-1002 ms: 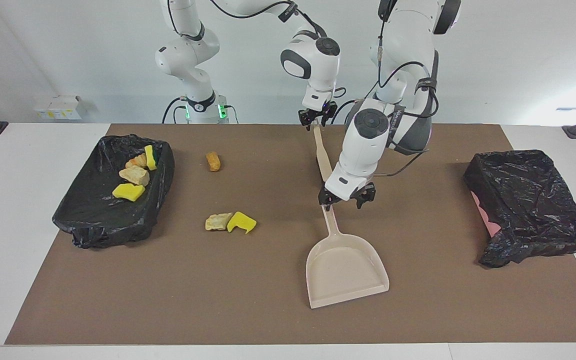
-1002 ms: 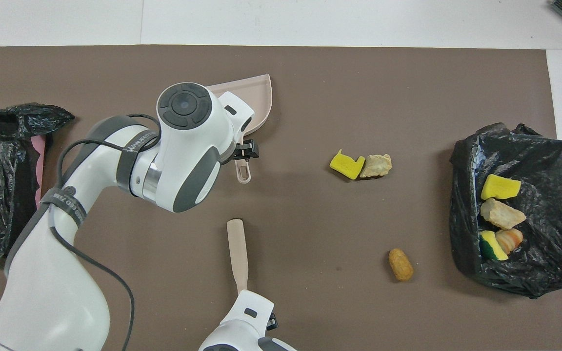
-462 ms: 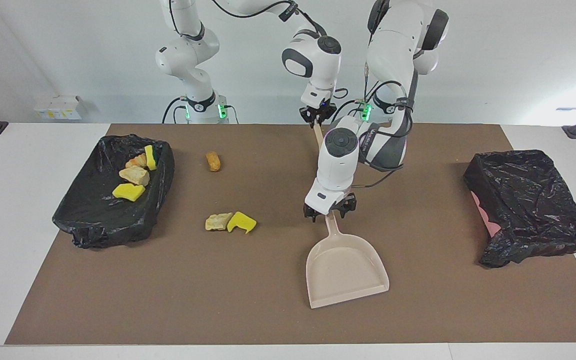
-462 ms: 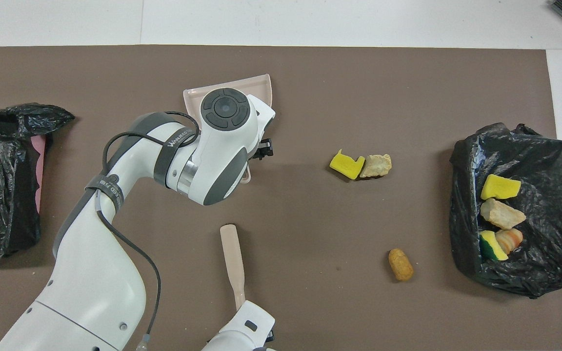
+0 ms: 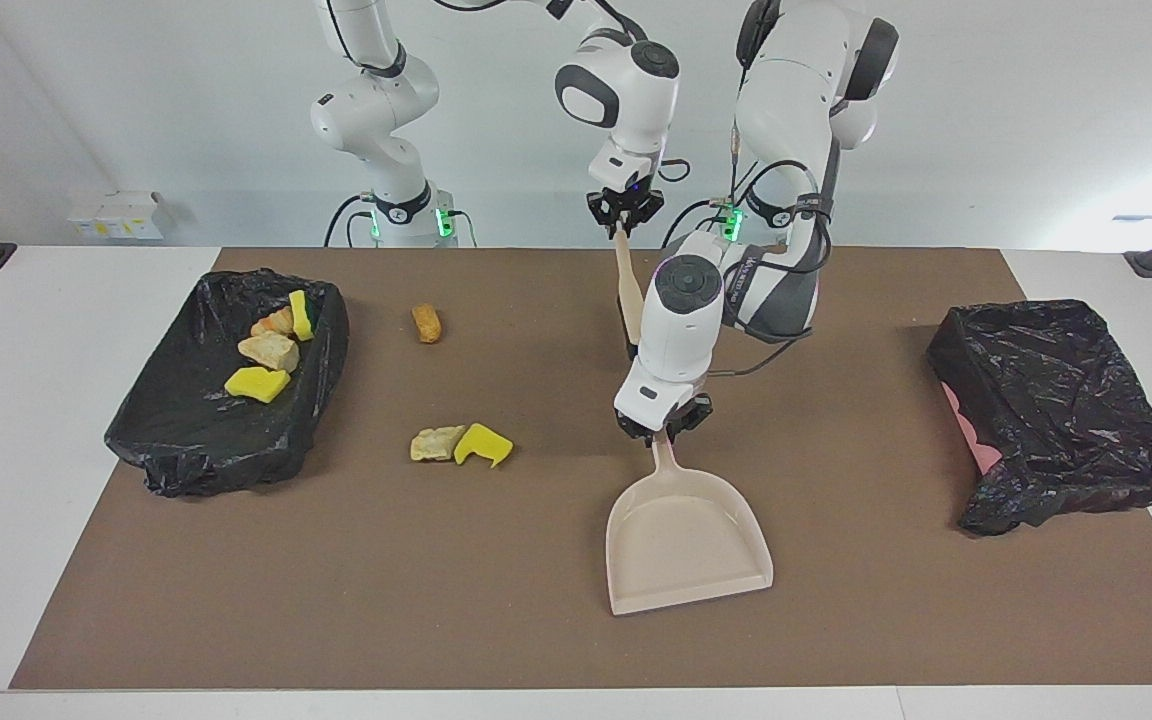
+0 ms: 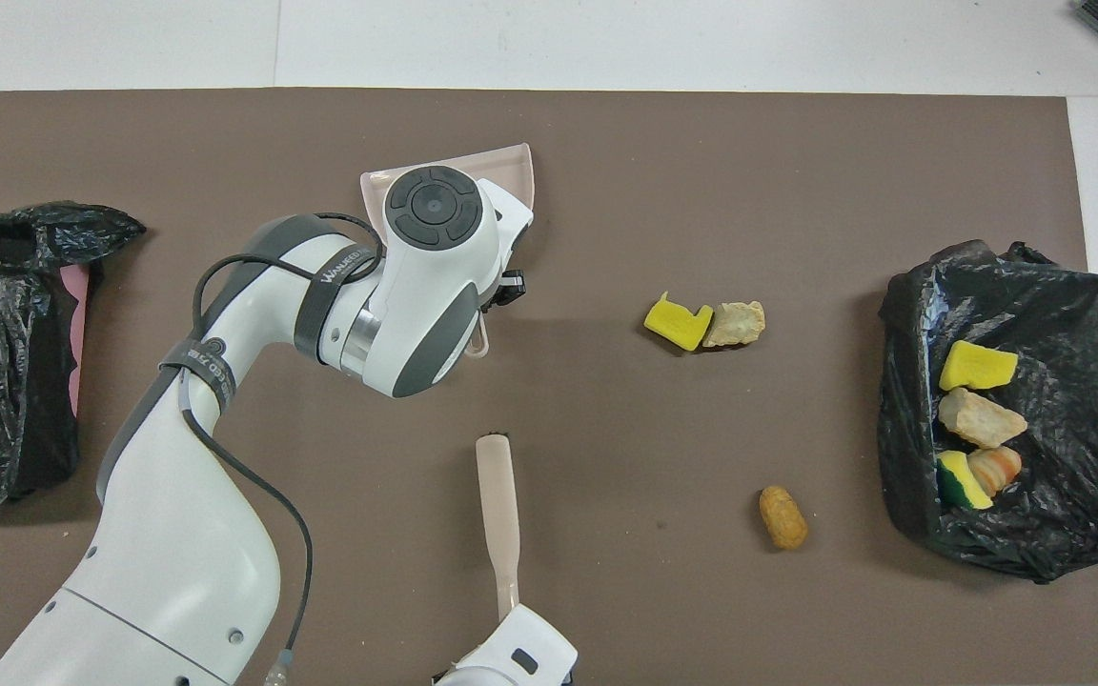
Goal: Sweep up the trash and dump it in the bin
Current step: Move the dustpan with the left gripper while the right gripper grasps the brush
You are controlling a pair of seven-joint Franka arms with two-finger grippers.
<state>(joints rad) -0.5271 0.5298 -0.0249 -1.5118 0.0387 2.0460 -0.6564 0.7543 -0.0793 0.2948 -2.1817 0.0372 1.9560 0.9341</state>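
Trash lies in two places. Three scraps are loose on the brown mat: a yellow sponge chunk touching a pale lump about mid-table, and a brown nugget nearer the robots, on its own. Four more scraps sit in the black-lined bin at the right arm's end of the table: two yellow chunks, a pale lump and an orange-striped piece, all by the bin wall nearest the loose scraps.

A second black-lined bin stands at the left arm's end, with a bit of pink showing at its rim.

The left tool is down at the dustpan, closing on the handle of the pan where it meets the scoop. The pan lies on the mat with its open mouth away from the robots, farther from the robots than the loose scraps.

The right tool is up over the robots' edge of the mat, closed on the top end of the brush. The brush slants down with its beige handle pointing away from the robots, its lower end hidden by the left arm in the facing view; from overhead its tip shows clear of the mat's scraps, well apart from the nugget.
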